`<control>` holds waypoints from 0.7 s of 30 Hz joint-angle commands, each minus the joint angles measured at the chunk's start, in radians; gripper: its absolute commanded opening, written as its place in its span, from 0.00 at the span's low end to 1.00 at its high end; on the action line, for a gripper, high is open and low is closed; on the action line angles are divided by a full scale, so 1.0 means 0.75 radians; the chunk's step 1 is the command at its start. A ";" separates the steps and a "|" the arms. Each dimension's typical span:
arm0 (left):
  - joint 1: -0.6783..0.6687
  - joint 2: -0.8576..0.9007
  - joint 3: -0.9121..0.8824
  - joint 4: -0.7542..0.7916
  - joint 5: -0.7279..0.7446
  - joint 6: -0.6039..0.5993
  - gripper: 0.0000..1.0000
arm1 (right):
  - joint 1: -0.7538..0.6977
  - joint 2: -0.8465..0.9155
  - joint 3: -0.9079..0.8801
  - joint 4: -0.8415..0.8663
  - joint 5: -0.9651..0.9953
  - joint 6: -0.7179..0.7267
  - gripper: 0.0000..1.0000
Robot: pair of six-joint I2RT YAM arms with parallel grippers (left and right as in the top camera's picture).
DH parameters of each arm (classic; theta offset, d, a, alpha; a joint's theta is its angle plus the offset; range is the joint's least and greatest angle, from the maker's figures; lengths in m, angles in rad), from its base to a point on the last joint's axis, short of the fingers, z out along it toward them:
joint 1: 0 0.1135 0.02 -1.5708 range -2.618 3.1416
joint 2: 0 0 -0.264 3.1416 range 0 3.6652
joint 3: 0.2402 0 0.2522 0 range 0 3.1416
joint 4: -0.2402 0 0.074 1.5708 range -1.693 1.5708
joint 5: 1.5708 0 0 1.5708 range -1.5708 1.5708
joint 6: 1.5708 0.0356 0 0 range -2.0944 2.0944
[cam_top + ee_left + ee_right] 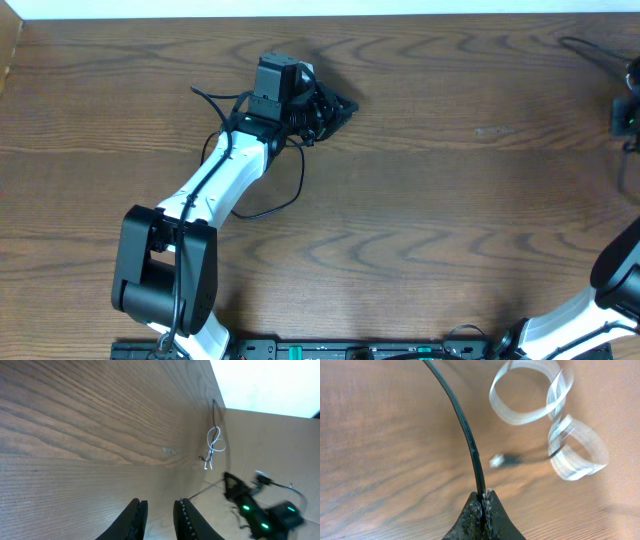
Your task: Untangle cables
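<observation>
Pinching the black cable tight, your right gripper holds it near the looped white cable at the right edge of the table. Your left gripper sits with jaws parted, empty. Yank hard and those loops could cinch.

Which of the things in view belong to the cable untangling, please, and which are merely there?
Job: black cable, pinched in the right tool; white cable; left tool, open.
Merely there: wooden table; small pale mark on it.
</observation>
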 commanded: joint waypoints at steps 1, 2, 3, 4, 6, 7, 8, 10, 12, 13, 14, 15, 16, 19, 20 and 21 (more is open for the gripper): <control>-0.002 0.012 0.016 -0.004 -0.028 0.033 0.24 | 0.010 -0.004 0.010 -0.008 -0.071 -0.404 0.01; -0.002 0.012 0.016 -0.004 -0.032 0.032 0.24 | 0.012 0.005 0.010 -0.008 -0.076 -0.431 0.01; -0.002 0.012 0.016 -0.004 -0.033 0.032 0.24 | 0.014 0.018 0.010 -0.007 -0.091 -0.478 0.01; -0.002 0.012 0.016 -0.004 -0.033 0.032 0.24 | 0.017 0.034 0.010 -0.007 -0.105 -0.524 0.01; -0.002 0.012 0.016 -0.004 -0.033 0.032 0.24 | 0.020 0.071 0.010 -0.008 -0.122 -0.638 0.01; -0.002 0.012 0.016 -0.004 -0.033 0.032 0.24 | 0.021 0.093 0.010 -0.008 -0.124 -0.691 0.01; -0.002 0.012 0.016 -0.004 -0.033 0.032 0.24 | 0.022 0.121 0.010 -0.006 -0.123 -0.755 0.01; -0.002 0.012 0.016 -0.004 -0.032 0.032 0.24 | 0.023 0.182 0.010 0.014 -0.123 -0.853 0.01; -0.002 0.012 0.016 -0.004 -0.032 0.032 0.24 | 0.026 0.232 0.010 0.045 -0.123 -0.863 0.01; -0.002 0.012 0.016 -0.004 -0.032 0.032 0.24 | 0.030 0.253 0.010 0.061 -0.123 -0.863 0.01; -0.002 0.012 0.016 -0.005 -0.032 0.032 0.24 | 0.032 0.267 0.010 0.074 -0.122 -0.863 0.01; -0.002 0.012 0.016 -0.005 -0.032 0.032 0.24 | 0.032 0.278 0.010 0.090 -0.122 -0.862 0.01; -0.002 0.012 0.016 -0.005 -0.032 0.032 0.24 | 0.032 0.282 0.010 0.105 -0.123 -0.863 0.01; -0.002 0.012 0.016 -0.005 -0.032 0.032 0.24 | 0.027 0.284 0.010 0.173 -0.091 -0.863 0.01; -0.002 0.012 0.016 -0.005 -0.033 0.032 0.24 | 0.023 0.284 0.010 0.209 -0.066 -0.863 0.01; -0.002 0.012 0.016 -0.005 -0.033 0.032 0.24 | 0.018 0.284 0.010 0.239 -0.049 -0.862 0.01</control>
